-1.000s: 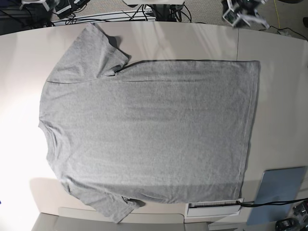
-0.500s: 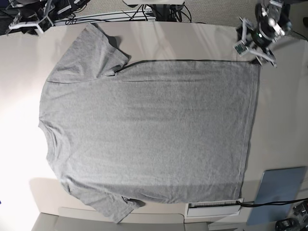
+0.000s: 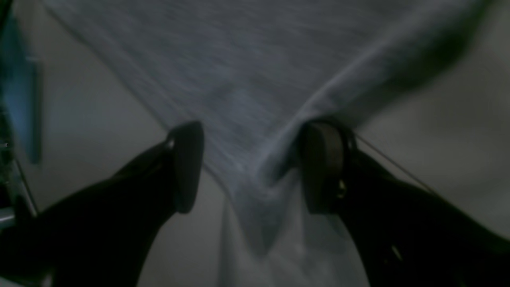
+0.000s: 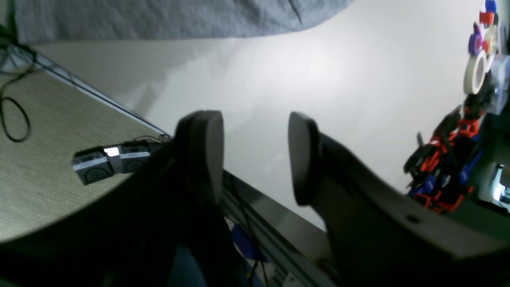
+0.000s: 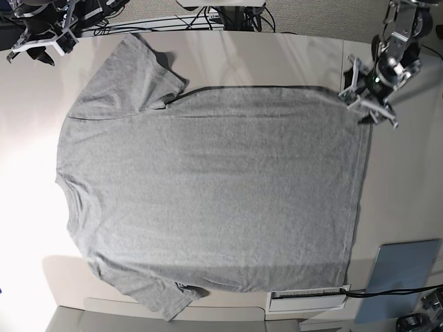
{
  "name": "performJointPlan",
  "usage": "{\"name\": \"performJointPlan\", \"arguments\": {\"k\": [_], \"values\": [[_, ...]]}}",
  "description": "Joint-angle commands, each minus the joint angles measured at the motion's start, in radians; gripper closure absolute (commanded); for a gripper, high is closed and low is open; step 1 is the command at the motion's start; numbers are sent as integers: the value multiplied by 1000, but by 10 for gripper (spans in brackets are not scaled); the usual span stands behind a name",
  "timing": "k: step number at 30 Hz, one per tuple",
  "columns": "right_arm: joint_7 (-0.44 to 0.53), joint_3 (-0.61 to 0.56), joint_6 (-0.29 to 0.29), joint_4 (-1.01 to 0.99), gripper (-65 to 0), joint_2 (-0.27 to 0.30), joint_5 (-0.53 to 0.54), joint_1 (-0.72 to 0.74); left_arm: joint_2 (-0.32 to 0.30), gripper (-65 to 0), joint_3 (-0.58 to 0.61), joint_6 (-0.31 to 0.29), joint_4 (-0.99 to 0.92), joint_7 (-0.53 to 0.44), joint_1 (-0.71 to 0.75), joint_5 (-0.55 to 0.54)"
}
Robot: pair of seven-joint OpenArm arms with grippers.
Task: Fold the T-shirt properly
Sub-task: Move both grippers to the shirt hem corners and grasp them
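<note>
The heather-grey T-shirt (image 5: 214, 187) lies flat on the table, plain side up, with its neck at the left and its hem at the right. My left gripper (image 5: 367, 97) is low over the hem's far right corner. In the left wrist view it (image 3: 255, 171) is open, with the shirt's corner (image 3: 255, 191) lying between the two black fingers (image 3: 187, 167). My right gripper (image 5: 41, 47) hangs at the table's far left edge, away from the sleeve (image 5: 131, 76). It (image 4: 255, 157) is open and empty, with the sleeve's edge (image 4: 159, 16) above it.
A blue-grey panel (image 5: 405, 273) and a white box (image 5: 308, 301) lie at the near right, by the hem. Cables (image 5: 173, 21) run behind the table's far edge. Colourful parts (image 4: 450, 167) and a tape roll (image 4: 476, 71) stand beside the right gripper.
My left gripper has come down from the far right of the table onto the shirt's hem corner. My right gripper has moved slightly further in at the far left edge.
</note>
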Motion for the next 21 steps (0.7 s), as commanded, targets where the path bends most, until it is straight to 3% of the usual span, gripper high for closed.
{"name": "performJointPlan", "arguments": {"k": [1,7,10,15,16,18,21], "values": [[20,9,-10,14,-265,10,-14,-11,-9,-393,21,-48,-38,100,5,39],[80,8,100,3,-265,83,-63,-11,-15,-378,24,-74,-78,100,-19,89],[80,8,114,2,-265,126,-62,-11,-28,-289,24,-161,-82,87,-18,103],[85,8,114,0,-265,192,-69,-12,-30,-27,24,-255,-82,80,-14,101],[91,6,114,-5,-265,204,-69,-11,-30,0,24,-265,-82,80,-11,101],[120,-5,114,-29,-265,230,-81,-11,-29,0,24,-267,-82,80,-3,98],[203,-65,114,-84,-264,270,-192,-1,-29,0,24,-266,-82,80,1,90]]}}
